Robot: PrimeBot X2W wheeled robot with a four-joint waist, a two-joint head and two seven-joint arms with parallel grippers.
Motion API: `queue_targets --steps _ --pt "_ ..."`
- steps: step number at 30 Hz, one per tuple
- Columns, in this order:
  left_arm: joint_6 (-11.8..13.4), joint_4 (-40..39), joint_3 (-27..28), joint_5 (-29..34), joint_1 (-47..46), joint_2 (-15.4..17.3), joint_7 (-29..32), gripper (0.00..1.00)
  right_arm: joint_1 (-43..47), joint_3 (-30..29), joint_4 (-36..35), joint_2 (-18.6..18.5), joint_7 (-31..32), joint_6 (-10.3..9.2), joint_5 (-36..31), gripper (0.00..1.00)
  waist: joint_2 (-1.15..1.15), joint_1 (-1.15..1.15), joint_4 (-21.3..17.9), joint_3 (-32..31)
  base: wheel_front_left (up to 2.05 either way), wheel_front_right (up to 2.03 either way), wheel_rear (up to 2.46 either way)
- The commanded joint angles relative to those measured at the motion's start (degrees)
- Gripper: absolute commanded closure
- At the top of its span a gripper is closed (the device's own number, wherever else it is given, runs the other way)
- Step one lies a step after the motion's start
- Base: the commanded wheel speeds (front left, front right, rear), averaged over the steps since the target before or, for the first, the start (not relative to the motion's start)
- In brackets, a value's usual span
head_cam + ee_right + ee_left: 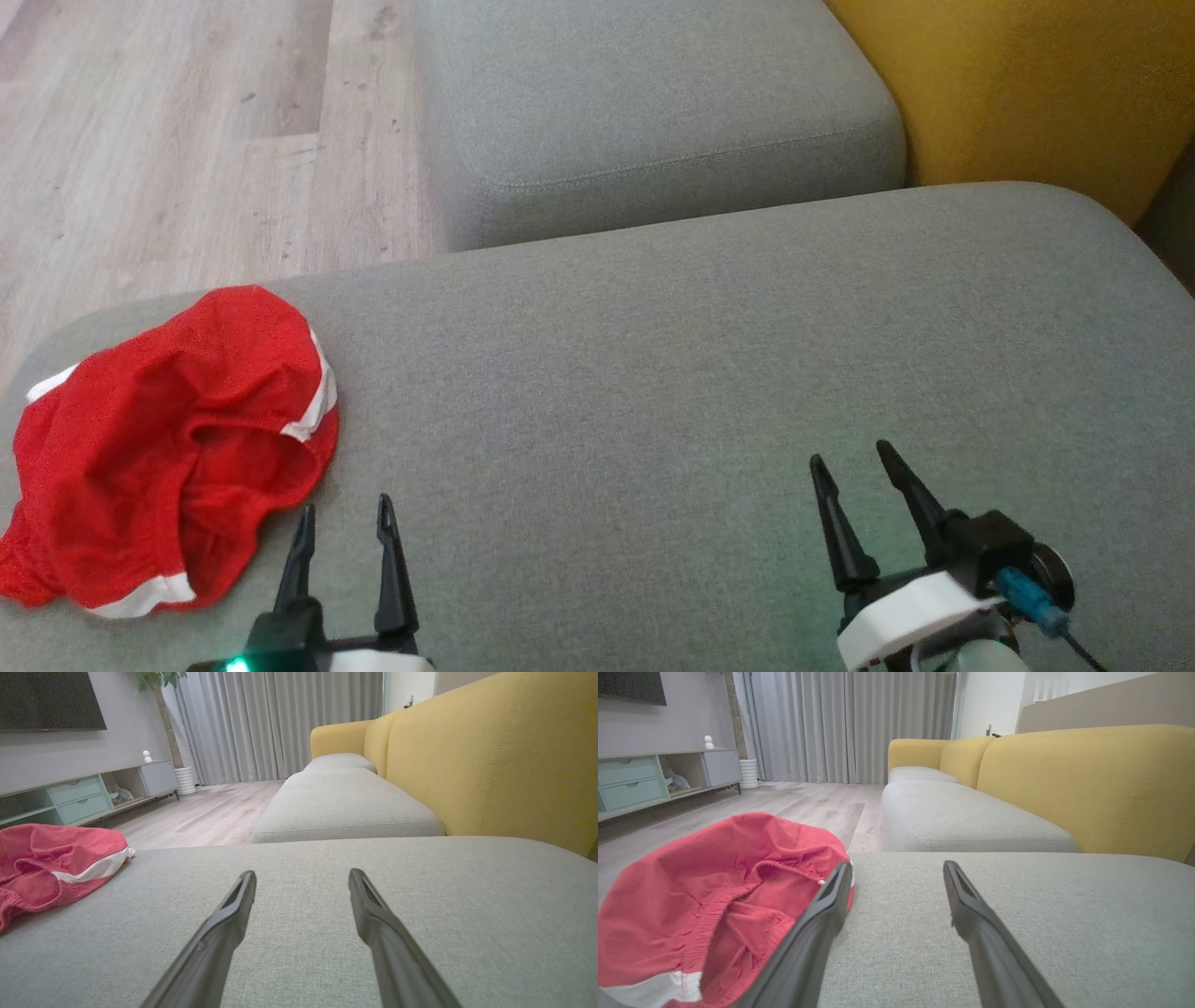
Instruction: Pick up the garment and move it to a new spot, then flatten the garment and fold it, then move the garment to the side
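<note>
**Setting.** A living room. A wide grey sofa cushion is serving as the working surface. A second grey cushion is sitting beyond its far edge, and a yellow backrest is rising past its far-right corner. Pale wooden floor is showing past its far-left corner. Grey curtains are hanging at the far end of the room, and a low cabinet is standing against the wall.

**Item 1, garment.** Red shorts with white trim. They are lying crumpled in a loose heap along the cushion's left edge, reaching toward the near-left corner. The elastic waist opening is gaping upward. Nothing is holding them.

**Item 2, left jaws.** These are standing fully apart and gripping nothing. They are hovering low over the cushion by its near edge. One finger is sitting just beside the garment's rim, and contact cannot be told.

**Item 3, right jaws.** These are likewise spread wide and empty. They are hovering over bare cushion toward the near-right corner, well apart from the garment.

**Task status (judged).** No step is appearing done, as the garment is bunched and ungrasped. The pick-up is looking like the step in hand, with the left arm nearest. Everything is remaining: lifting, moving to a new spot, flattening, folding and setting aside.
</note>
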Motion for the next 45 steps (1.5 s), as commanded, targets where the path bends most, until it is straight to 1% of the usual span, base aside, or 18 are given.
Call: queue_targets --steps 1,15,21,27,39,40,45 --pt "0.55 -1.56 1.00 2.51 -1.91 0.29 -1.11 0.00 -2.60 2.04 -1.48 -0.48 -1.20 -0.04 -2.62 0.00 0.00 0.00 -0.08 -0.08 0.00 0.00 0.00" --pt "0.57 -0.71 1.45 2.10 -1.73 0.29 -1.21 0.00 -2.11 1.33 -1.19 -0.48 -1.29 -0.04 -2.96 0.00 0.00 0.00 0.09 -0.33 0.00 0.00 0.00" --pt "0.84 -0.75 1.75 2.37 -2.00 0.29 -1.21 0.00 -1.77 1.01 -1.19 -0.48 -1.29 -0.04 -3.11 0.00 0.00 0.00 1.43 -0.12 0.00 0.00 0.00" --pt "1.20 -1.63 2.04 2.88 -2.07 0.29 -1.21 0.00 -1.41 1.07 -1.36 -0.48 -1.29 -0.04 -3.24 0.00 0.00 0.00 5.57 0.38 0.00 0.00 0.00" --pt "0.88 -2.64 3.91 4.66 -0.98 0.29 -1.21 0.00 -1.06 2.19 -2.16 -0.48 -1.29 -0.04 -1.81 0.00 0.00 0.00 17.74 1.26 0.00 0.00 0.00" --pt "0.88 -2.64 3.91 4.66 -0.98 0.29 -1.21 0.00 -1.06 2.19 -2.16 -0.48 -1.29 -0.04 -1.81 0.00 0.00 0.00 17.74 1.26 0.00 0.00 0.00" --pt "0.76 -3.27 4.99 5.26 -0.65 0.29 -1.21 0.00 -1.05 2.17 -2.51 -0.48 -1.29 -0.04 -1.41 0.00 0.00 0.00 21.67 1.84 0.00 0.00 0.00"
